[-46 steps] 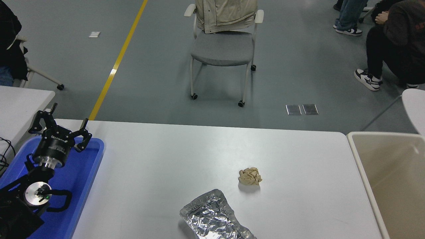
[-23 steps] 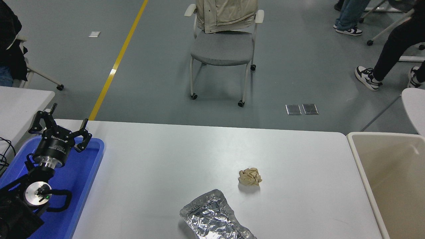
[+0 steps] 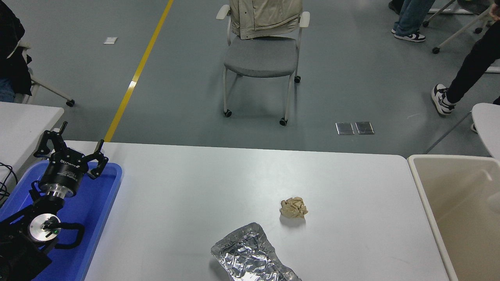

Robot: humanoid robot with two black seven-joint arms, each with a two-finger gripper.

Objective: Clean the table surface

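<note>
The table surface [image 3: 218,183] is a wide matte white top filling the lower half of the head view. A crumpled beige paper ball [image 3: 293,207] lies right of its middle. A crinkled silver foil wrapper [image 3: 250,253] lies at the front edge, partly cut off by the picture's bottom. My left gripper [image 3: 71,145] is parked at the lower left above the blue tray [image 3: 105,187], its fingers spread open and holding nothing. The right arm is out of view.
A beige bin [image 3: 461,210] stands against the table's right end. A smaller white table [image 3: 23,121] is at the far left. Beyond the table are a grey chair [image 3: 261,58] with a jacket over it and a person's legs [image 3: 465,74] at the top right.
The person at the top right has risen. Neither the left arm nor the things on the table have moved.
</note>
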